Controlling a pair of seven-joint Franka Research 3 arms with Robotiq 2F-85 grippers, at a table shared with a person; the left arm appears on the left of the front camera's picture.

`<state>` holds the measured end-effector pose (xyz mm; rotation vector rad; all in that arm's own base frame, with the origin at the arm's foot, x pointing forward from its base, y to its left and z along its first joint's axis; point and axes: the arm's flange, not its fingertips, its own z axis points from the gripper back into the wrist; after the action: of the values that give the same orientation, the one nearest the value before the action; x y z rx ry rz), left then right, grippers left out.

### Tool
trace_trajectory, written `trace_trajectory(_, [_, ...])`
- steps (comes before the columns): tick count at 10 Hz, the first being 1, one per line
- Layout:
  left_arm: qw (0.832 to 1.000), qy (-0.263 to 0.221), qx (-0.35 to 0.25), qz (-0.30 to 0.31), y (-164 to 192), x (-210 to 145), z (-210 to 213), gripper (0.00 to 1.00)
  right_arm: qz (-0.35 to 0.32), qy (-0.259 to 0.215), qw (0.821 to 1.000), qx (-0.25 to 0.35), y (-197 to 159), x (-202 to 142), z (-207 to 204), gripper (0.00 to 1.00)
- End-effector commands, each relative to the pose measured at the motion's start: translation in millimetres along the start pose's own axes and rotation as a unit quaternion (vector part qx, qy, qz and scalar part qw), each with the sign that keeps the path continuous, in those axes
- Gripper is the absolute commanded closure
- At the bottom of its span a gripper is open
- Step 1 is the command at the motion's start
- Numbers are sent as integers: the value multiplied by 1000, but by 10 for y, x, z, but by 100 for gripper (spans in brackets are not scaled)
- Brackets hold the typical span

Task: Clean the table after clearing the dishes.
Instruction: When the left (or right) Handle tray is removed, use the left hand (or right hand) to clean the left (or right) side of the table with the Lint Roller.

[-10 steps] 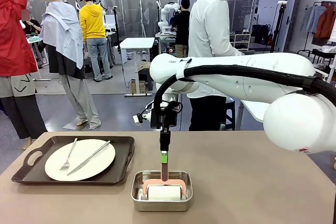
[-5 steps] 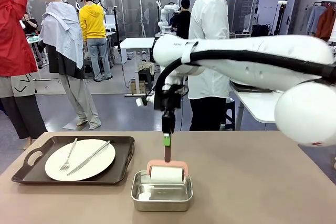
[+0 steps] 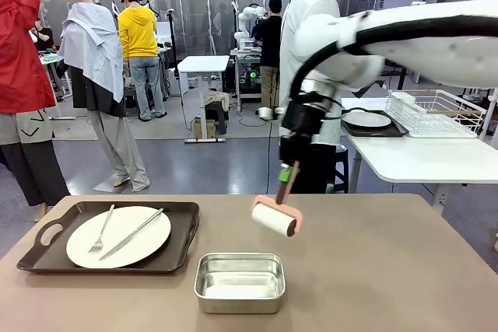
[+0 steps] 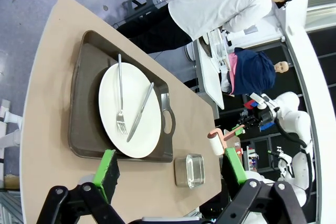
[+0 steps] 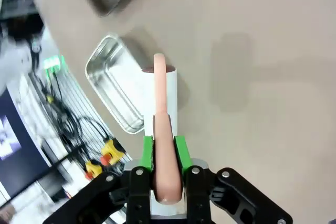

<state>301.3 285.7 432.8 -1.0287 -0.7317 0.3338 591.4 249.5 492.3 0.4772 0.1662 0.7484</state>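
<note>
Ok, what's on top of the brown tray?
A white plate sits on the tray, with a fork and a knife lying on it. The tray floor under the plate is covered.

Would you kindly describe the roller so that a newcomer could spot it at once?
Start at the brown table, then find the steel pan near its front edge. Close above it the right gripper holds the roller in the air: the one thing with a pink handle and white drum.
</note>
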Motion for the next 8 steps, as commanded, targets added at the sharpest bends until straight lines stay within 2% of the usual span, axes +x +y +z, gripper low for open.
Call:
trace_trajectory(1, [1000, 2, -6, -6, -8, -23, 46, 0, -131, -117, 984, 30, -150, -921, -243, 96])
trace_trajectory(3, [1000, 2, -6, -6, -8, -23, 46, 0, -235, -186, 951, 75, -517, -1357, -292, 96])
trace_trajectory(4, [1000, 2, -6, -6, -8, -23, 46, 0, -257, -209, 938, 100, -664, -1437, -387, 96])
trace_trajectory(5, [1000, 2, -6, -6, -8, -23, 46, 0, -281, -213, 930, 102, -753, -1469, -480, 96])
trace_trajectory(6, [1000, 2, -6, -6, -8, -23, 46, 0, -275, -227, 927, 117, -810, -1516, -535, 96])
trace_trajectory(7, [1000, 2, -6, -6, -8, -23, 46, 0, -247, -236, 934, 104, -807, -1492, -569, 96])
trace_trajectory(8, [1000, 2, -6, -6, -8, -23, 46, 0, -291, -201, 929, 110, -944, -1602, -488, 96])
